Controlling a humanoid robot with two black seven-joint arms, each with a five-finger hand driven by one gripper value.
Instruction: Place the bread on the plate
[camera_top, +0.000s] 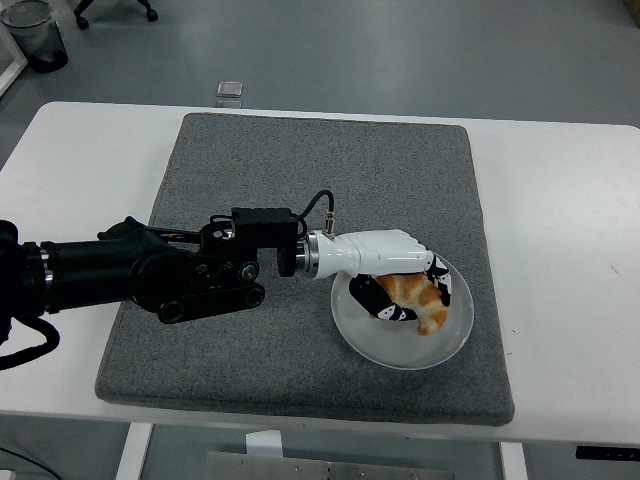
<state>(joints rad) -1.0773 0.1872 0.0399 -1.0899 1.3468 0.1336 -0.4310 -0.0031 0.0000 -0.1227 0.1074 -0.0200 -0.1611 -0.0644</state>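
Left robot hand (400, 275) curled around bread (418, 298), holding it low over plate (370, 335); contact with plate not discernible. Plate sits on grey mat (250, 370) toward near right corner of surface (570, 300).

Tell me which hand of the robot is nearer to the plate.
Left. The left hand holds the bread right over the plate; the right hand is not in view.
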